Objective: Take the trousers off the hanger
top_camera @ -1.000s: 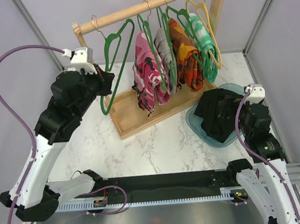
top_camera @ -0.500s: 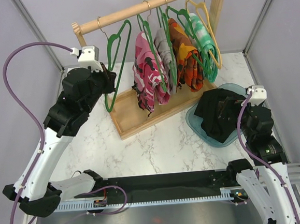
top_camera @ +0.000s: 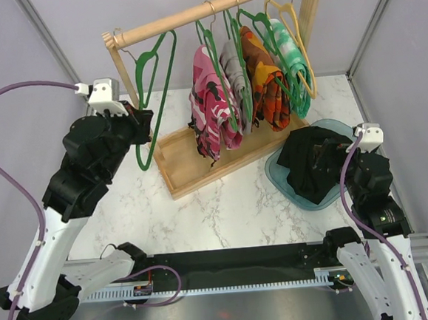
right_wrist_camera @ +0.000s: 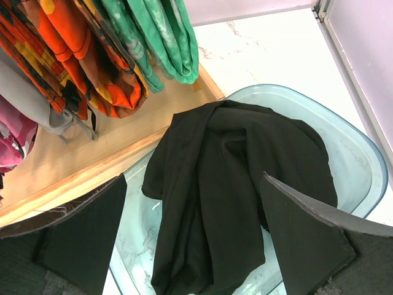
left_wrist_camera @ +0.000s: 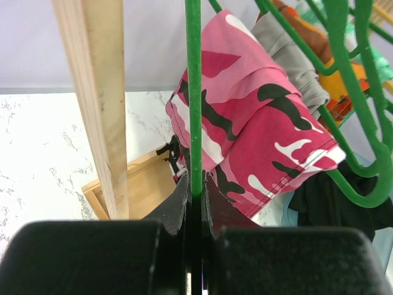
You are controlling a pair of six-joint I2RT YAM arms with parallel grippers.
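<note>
Partly done: black trousers [right_wrist_camera: 227,184] off, heaped in the tub [right_wrist_camera: 353,144] just right of the wooden rack [top_camera: 181,19] under splayed right fingers [right_wrist_camera: 307,239]; left fingers [left_wrist_camera: 175,203] clenched on a bare green hanger [left_wrist_camera: 194,92] at the rack's left end; camouflage [left_wrist_camera: 258,129], grey [top_camera: 231,61], orange-patterned [top_camera: 263,82] and green-white trousers [top_camera: 291,57] still hanging from it.

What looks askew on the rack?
The empty green plastic hanger at the wooden rail's left end hangs slanted, its bottom held off to one side by the left gripper clamped on it. Nothing else stands out.
</note>
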